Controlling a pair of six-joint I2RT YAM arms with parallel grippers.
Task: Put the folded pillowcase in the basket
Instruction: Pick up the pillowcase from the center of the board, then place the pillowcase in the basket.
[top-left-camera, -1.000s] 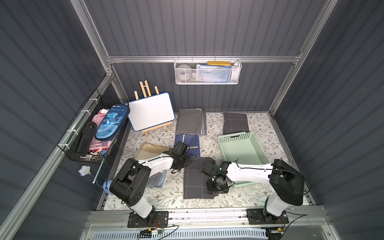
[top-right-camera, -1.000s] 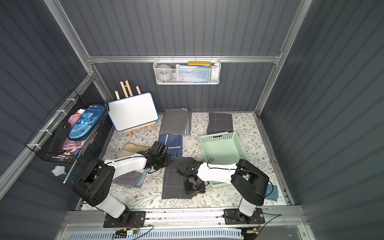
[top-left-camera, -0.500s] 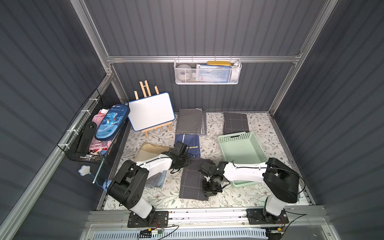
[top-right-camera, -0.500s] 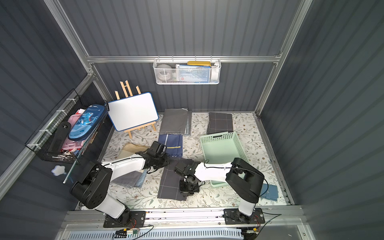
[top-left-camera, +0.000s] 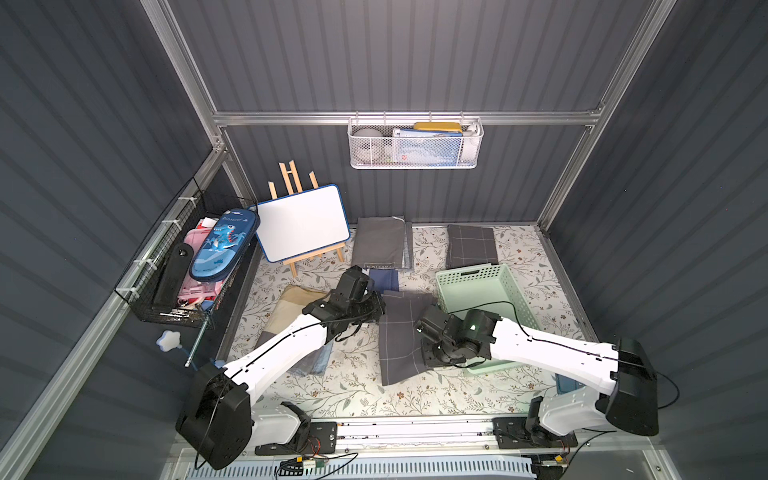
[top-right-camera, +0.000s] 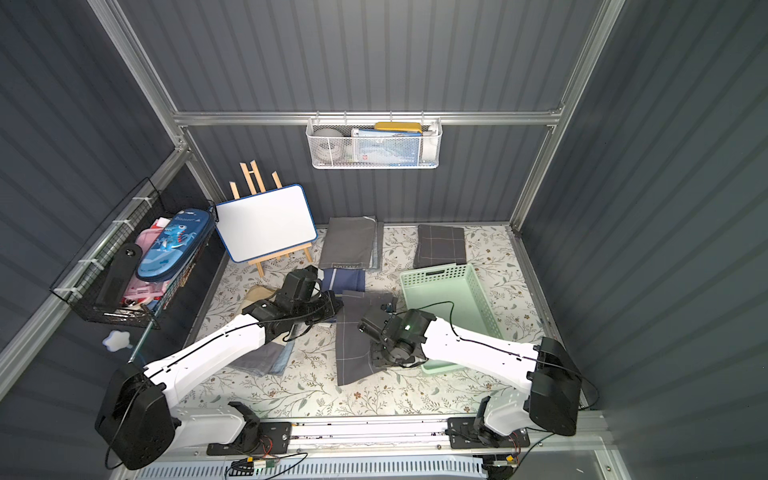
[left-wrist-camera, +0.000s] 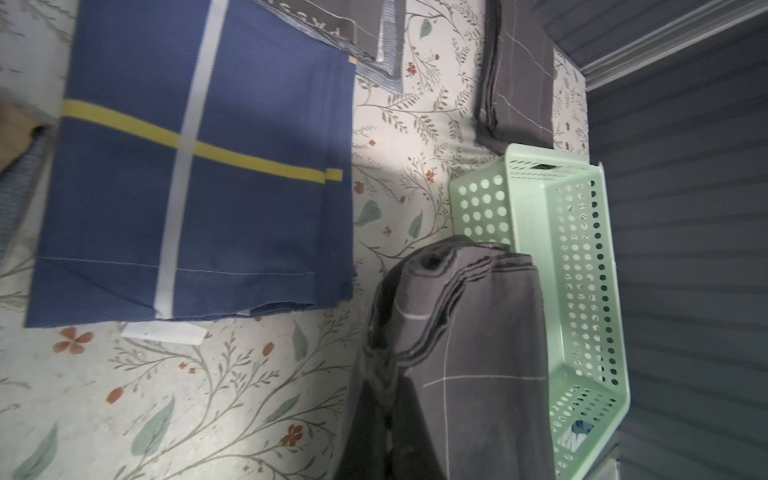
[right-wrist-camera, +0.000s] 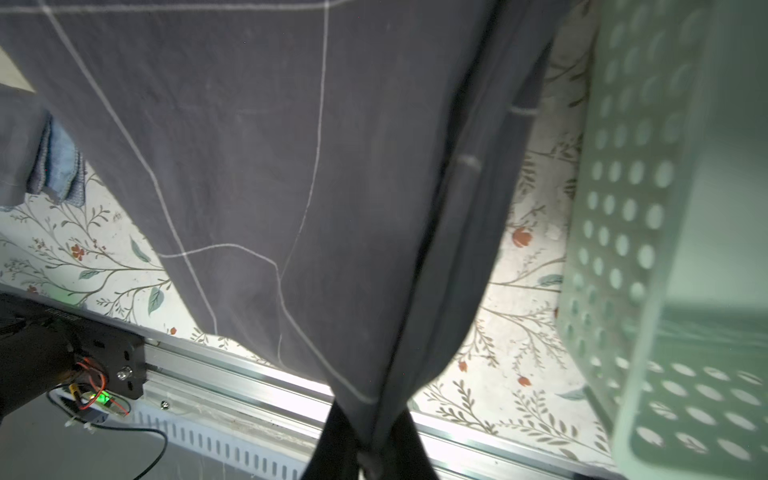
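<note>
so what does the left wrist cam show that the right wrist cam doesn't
Only the left wrist view: a folded blue cloth with a yellow and a white stripe, and a second grey checked cloth lying folded. Only the right wrist view: the aluminium front rail. Both: the grey checked pillowcase, the mint basket and the floral table cover.

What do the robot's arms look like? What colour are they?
The left arm and right arm are smooth white tubes with chunky black joints. A thin black cable runs along each. The fingers are black, and a small green light glows on the right wrist.
</note>
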